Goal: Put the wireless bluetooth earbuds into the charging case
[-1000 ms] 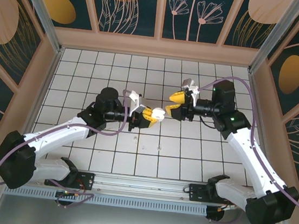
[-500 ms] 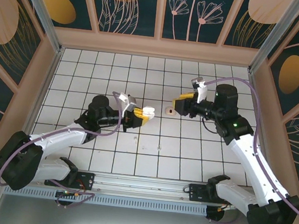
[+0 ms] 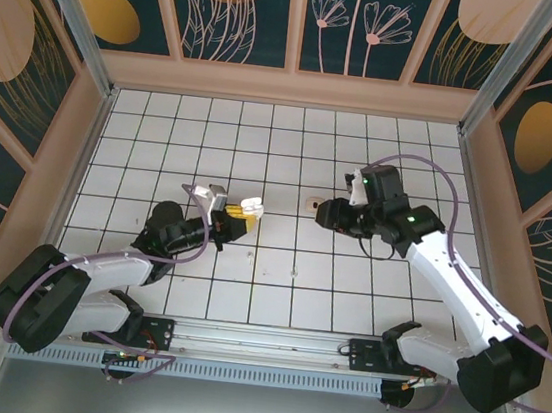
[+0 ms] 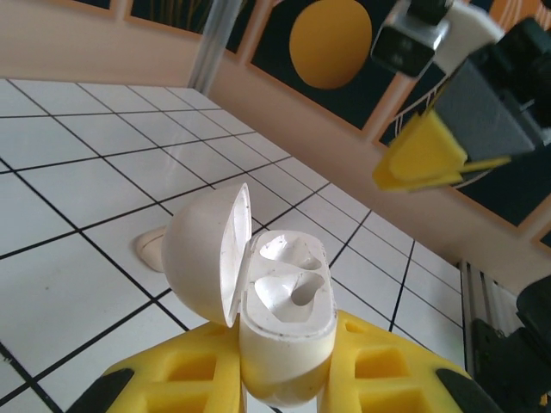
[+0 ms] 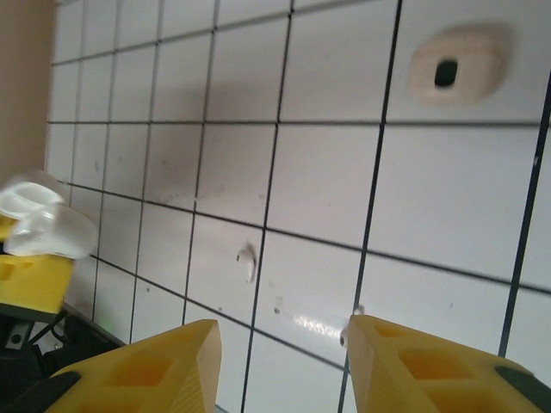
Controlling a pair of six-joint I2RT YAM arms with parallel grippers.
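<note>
The charging case [image 4: 288, 331] is pale and rounded, and its lid [image 4: 202, 249] is swung open to the left. My left gripper [image 4: 288, 366] is shut on its lower body, holding it upright above the table. Both sockets look empty. From above, the case [image 3: 251, 205] sits at the tip of the left gripper [image 3: 237, 220]. One earbud [image 5: 248, 261] lies on a tile ahead of my right gripper [image 5: 282, 331], which is open and holds nothing. A second small whitish piece [image 5: 356, 310] peeks out beside its right fingertip. The same first earbud [image 3: 293, 269] shows as a speck from above.
A flat round pale disc [image 5: 456, 64] with a dark hole lies on the tiles beyond the right gripper [image 3: 323, 213]; from above the disc [image 3: 314, 204] lies just left of that gripper. Wooden walls [image 3: 291, 87] ring the white grid table [image 3: 263, 145].
My left arm has drawn back to the left and down with the case. The right gripper has pulled away from it, turned down toward the tiles, and its jaws have narrowed somewhat.
</note>
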